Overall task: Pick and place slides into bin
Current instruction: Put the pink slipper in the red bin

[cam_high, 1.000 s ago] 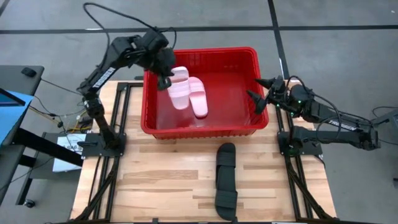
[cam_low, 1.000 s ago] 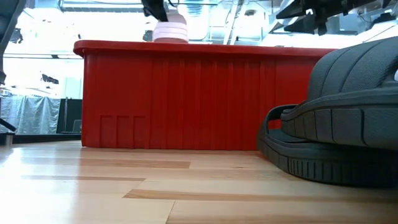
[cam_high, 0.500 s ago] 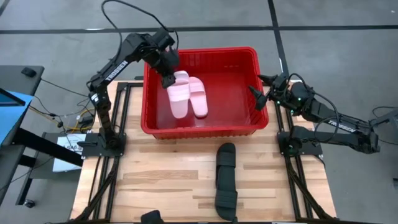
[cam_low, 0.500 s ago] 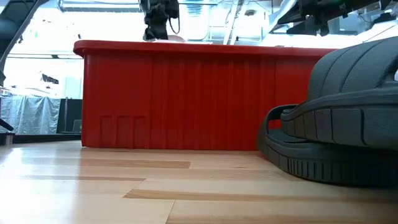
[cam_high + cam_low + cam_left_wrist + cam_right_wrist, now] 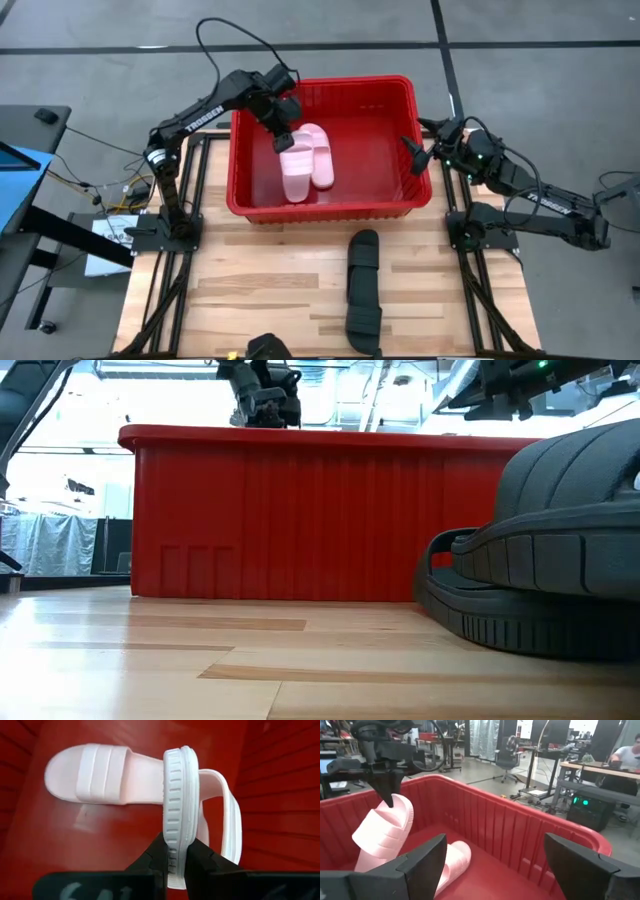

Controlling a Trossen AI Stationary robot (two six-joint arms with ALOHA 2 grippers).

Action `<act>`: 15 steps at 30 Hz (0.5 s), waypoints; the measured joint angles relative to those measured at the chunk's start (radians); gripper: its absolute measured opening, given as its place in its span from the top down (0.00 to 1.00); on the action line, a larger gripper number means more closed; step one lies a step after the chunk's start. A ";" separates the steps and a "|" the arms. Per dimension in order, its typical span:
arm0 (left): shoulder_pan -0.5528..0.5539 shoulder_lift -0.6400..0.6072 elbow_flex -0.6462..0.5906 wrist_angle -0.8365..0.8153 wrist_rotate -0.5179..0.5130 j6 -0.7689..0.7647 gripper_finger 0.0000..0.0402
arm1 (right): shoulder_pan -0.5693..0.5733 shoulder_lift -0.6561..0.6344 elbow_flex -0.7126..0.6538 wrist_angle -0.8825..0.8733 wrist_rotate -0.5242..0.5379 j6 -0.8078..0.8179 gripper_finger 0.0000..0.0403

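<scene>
Lowered deeper into the bin (image 5: 330, 205), my left gripper (image 5: 175, 862) clamps a pink slide (image 5: 179, 810) edge-on; releasing tilted, it could topple onto its mate (image 5: 100, 775) below.

- A wooden table (image 5: 270, 290) is seen from above, with pale planks.
- A black frame (image 5: 185, 180) is fixed along the table's sides.
- A grey floor (image 5: 90, 70) lies all around the table, with dark lines across it.
- A blue thing (image 5: 15, 185) is seen at the left edge, on a dark stand.
- Thin wires (image 5: 95, 190) are seen left of the table.
- Far back in the room, desks (image 5: 580, 770) and a chair (image 5: 507, 755) are seen.
- A person (image 5: 627, 752) is seated at one desk.
- A grey curtain (image 5: 60, 545) is hung behind the table.
</scene>
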State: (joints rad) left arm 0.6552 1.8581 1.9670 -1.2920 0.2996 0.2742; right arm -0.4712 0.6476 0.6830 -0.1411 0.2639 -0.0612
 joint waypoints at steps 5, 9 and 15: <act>0.009 0.000 -0.039 0.016 0.009 -0.010 0.96 | -0.003 0.000 0.000 -0.016 0.000 -0.001 0.19; 0.026 -0.001 -0.041 0.030 -0.005 -0.003 0.96 | -0.003 0.000 0.000 -0.017 0.000 -0.010 0.19; 0.074 -0.001 -0.041 0.010 -0.033 0.012 0.96 | -0.003 0.000 0.000 -0.018 -0.001 -0.019 0.19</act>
State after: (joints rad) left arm 0.7288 1.8572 1.9255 -1.2815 0.2669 0.2858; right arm -0.4740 0.6476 0.6830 -0.1591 0.2631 -0.0799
